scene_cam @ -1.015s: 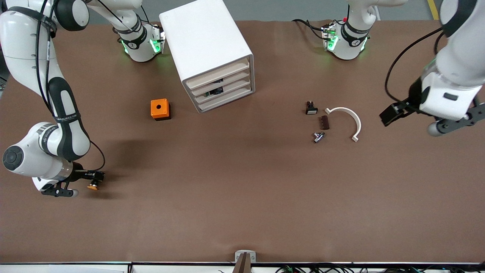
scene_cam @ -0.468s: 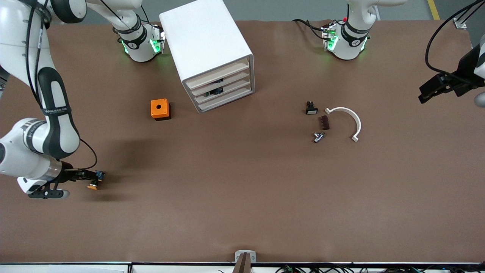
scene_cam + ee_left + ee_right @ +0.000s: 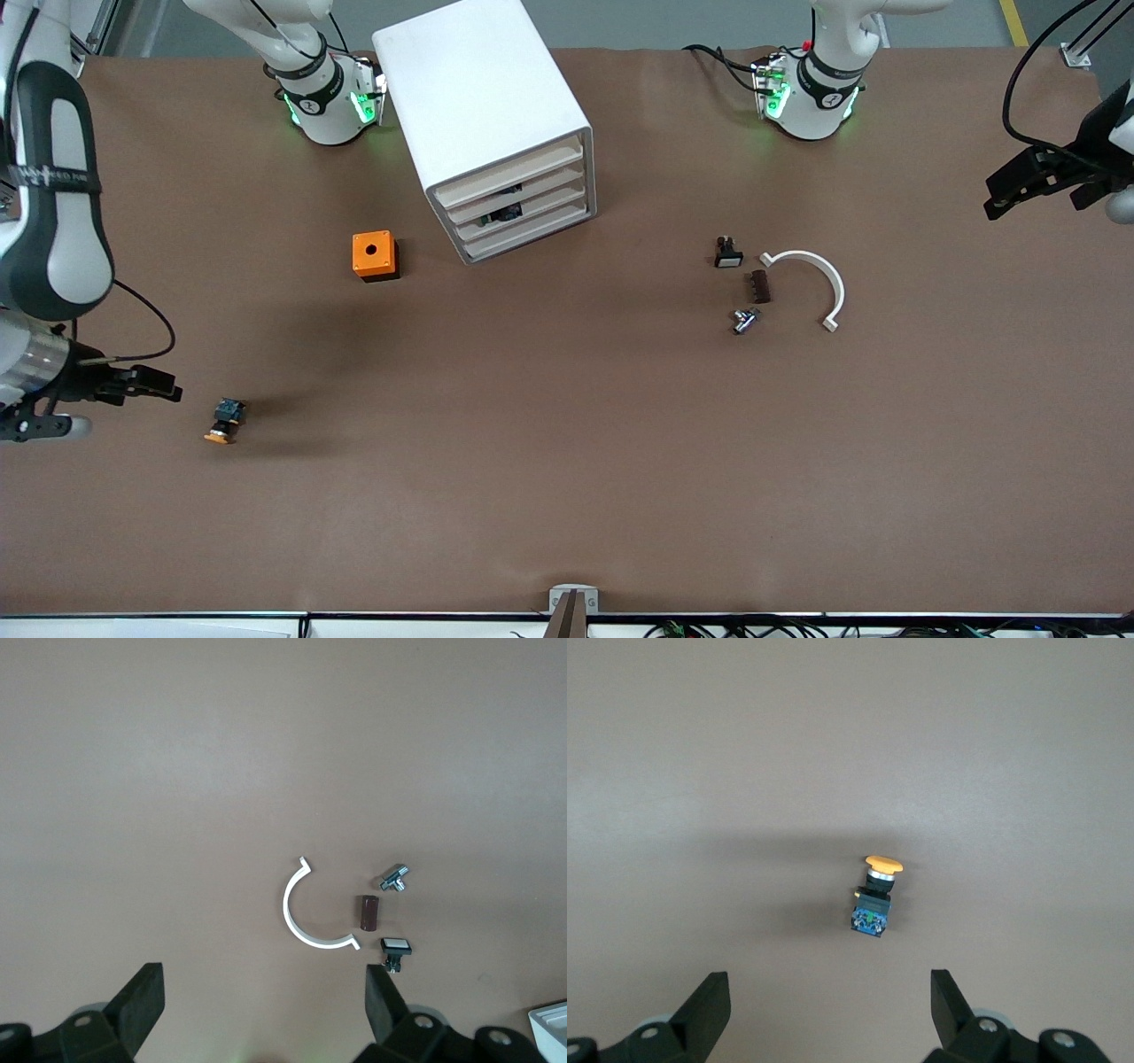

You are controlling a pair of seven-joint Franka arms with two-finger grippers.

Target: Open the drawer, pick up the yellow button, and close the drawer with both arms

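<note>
Button (image 3: 224,420) lies free on the table, both end effectors wide: right (image 3: 146,385) near it, left (image 3: 1028,182) raised

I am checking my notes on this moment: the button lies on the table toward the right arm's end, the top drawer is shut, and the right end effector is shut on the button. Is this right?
Not quite. The right end effector is open and holds nothing: the right wrist view shows its fingers spread, with the button lying free on the table. The rest stands: the drawer looks shut.
</note>
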